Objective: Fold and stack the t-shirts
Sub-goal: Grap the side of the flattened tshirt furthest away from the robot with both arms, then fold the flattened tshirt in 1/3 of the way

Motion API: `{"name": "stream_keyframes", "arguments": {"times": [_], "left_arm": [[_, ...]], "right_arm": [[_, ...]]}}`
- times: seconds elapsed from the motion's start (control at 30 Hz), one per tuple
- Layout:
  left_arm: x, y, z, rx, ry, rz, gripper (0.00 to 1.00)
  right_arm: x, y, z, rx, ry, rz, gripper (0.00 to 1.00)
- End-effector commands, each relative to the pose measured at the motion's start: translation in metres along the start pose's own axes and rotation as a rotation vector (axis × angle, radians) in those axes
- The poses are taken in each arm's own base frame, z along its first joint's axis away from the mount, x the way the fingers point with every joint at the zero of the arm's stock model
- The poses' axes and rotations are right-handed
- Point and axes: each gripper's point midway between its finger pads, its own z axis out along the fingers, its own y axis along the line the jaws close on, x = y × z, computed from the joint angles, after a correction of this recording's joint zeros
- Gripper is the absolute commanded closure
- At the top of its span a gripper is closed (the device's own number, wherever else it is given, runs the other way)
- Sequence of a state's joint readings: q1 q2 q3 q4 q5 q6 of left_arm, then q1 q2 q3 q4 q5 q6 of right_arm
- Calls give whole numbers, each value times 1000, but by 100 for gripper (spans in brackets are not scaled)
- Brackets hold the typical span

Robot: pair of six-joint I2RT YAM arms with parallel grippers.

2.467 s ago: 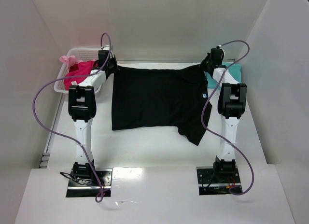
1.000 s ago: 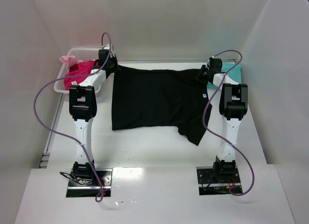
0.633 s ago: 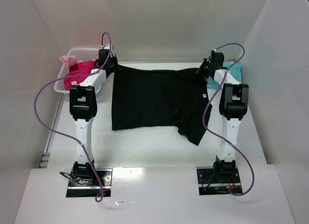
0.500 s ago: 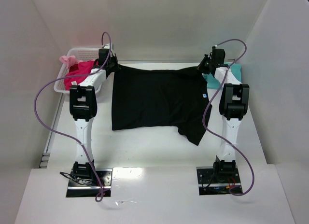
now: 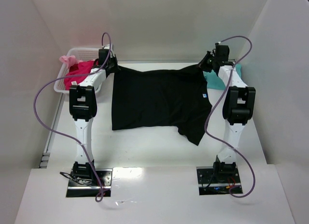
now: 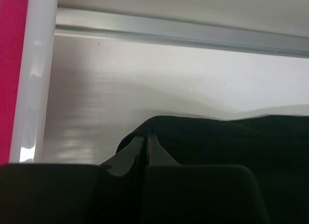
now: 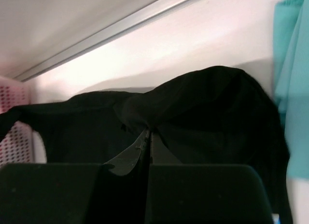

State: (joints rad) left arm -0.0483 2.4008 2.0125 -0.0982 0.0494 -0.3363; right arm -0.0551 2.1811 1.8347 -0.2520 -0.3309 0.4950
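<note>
Black t-shirt: spread mostly flat at the middle of the table. The far edge is stretched between both end effectors. One sleeve hangs out toward 5 o'clock.
Left end effector: at the shirt's 10 o'clock corner. In the left wrist view the fingers are pressed together, with the black cloth edge pinched between the tips.
Right end effector: at the shirt's 2 o'clock corner. In the right wrist view the fingers are closed tight on a bunched fold of the black cloth, which is lifted into a hump.
Teal t-shirt: at 2 o'clock on the table, just beside the right end effector and partly hidden behind the right arm. Whether it is folded cannot be told.
Magenta-pink t-shirt: crumpled inside the basket.
Basket: white lattice, at 10 o'clock on the table, just beside the left arm. Its rim is seen close to the left of the left end effector in the wrist view.
Stack: none is seen; the three shirts lie apart.
</note>
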Motion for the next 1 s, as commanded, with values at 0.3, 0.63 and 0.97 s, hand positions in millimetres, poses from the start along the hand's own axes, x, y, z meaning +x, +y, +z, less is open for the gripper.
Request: {"name": "stream_keyframes", "arguments": {"times": [0.3,0.63,0.97], "left_arm": [[-18,-2,-39,-11,-45,13,100],[-2,1,-76,-30,-16,10,100],[41,6,-92,-35,71,-27,100]], "right_arm": [[15,35,-95,-66,-40,49,99],[65,6,-101,4,49,99,99],[75,-27,-115,94,58,149,99]]}}
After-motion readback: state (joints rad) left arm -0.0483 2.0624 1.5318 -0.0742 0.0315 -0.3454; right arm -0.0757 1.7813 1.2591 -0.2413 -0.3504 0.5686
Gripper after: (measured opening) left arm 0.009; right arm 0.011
